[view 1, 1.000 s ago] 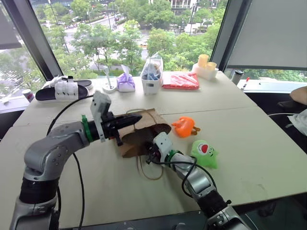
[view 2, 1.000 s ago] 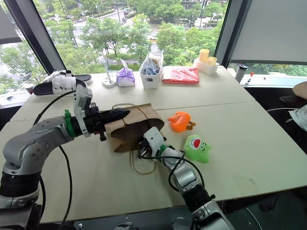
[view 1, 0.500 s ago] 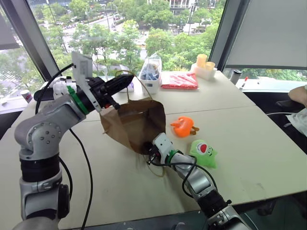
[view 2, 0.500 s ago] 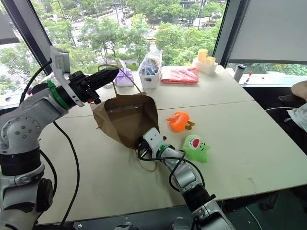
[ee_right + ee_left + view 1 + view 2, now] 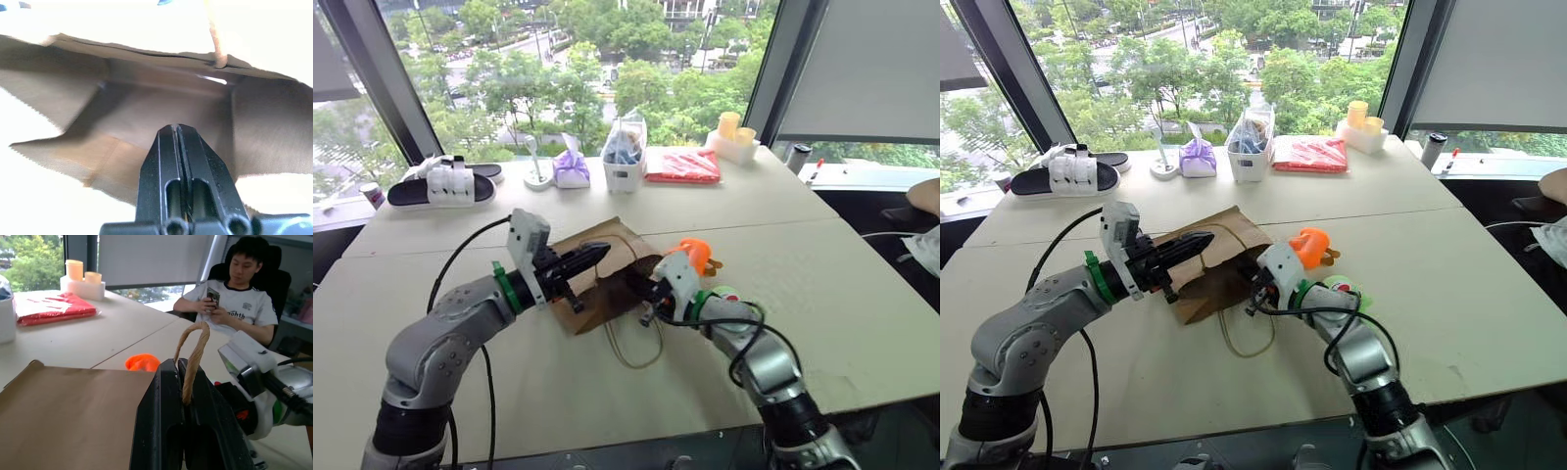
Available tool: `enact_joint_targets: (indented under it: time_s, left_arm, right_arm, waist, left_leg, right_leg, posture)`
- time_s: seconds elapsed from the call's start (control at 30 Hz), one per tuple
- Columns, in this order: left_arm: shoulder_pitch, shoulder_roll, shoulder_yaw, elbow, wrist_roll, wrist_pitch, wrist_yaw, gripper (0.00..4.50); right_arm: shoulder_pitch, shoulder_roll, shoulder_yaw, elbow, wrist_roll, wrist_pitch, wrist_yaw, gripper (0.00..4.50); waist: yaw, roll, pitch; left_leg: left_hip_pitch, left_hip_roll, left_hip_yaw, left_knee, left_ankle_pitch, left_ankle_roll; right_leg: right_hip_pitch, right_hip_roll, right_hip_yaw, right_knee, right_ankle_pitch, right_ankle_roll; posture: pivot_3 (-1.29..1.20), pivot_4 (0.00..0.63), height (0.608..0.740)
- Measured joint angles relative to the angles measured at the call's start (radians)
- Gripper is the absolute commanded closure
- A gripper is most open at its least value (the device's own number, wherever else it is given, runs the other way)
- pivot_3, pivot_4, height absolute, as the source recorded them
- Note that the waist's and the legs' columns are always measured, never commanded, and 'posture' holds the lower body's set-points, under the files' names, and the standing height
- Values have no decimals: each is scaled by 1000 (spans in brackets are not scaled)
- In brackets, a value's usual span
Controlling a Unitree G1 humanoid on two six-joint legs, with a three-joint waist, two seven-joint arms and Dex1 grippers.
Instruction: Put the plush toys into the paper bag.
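Your left gripper (image 5: pixel 182 369) is clamped on a twine handle (image 5: pixel 191 352) of the paper bag (image 5: pixel 607 279), which lies on the table (image 5: pixel 822 284). Your right gripper (image 5: pixel 179 131) — fingers pressed together, holding nothing — points into the bag's mouth. The orange plush toy (image 5: pixel 690 253) sits just beyond it; the green one (image 5: pixel 1337 286) shows behind the right wrist.

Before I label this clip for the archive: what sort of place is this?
Probably an office or lab on an upper floor: a big worktable by tall windows over treetops, and a person seated in an office chair looking at a phone.
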Motion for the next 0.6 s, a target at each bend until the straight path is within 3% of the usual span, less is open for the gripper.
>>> enact_joint_targets:
  time_s: [0.23,0.43,0.6]
  left_arm:
    - [35,2,-8,-11,1,-8,-2,4500]
    - [28,3,-12,-16,1,-8,1,4500]
    - [23,4,-16,-16,3,-9,0,4500]
  right_arm:
    - [95,-255,-178,-146,133,147,117,65]
    - [157,-410,-241,-90,98,115,130,21]
    - [188,-423,-173,18,27,43,118,21]
  waist:
    - [2,0,0]
    - [2,0,0]
    - [-1,0,0]
  left_leg:
    - [-1,0,1,0,0,1]
    - [0,0,2,0,0,1]
    - [0,0,2,1,0,1]
  right_leg:
    - [1,0,0,-3,0,0]
    - [1,0,0,-3,0,0]
    - [1,0,0,-3,0,0]
  posture:
    - [0,150,740]
    - [0,150,740]
    - [0,150,740]
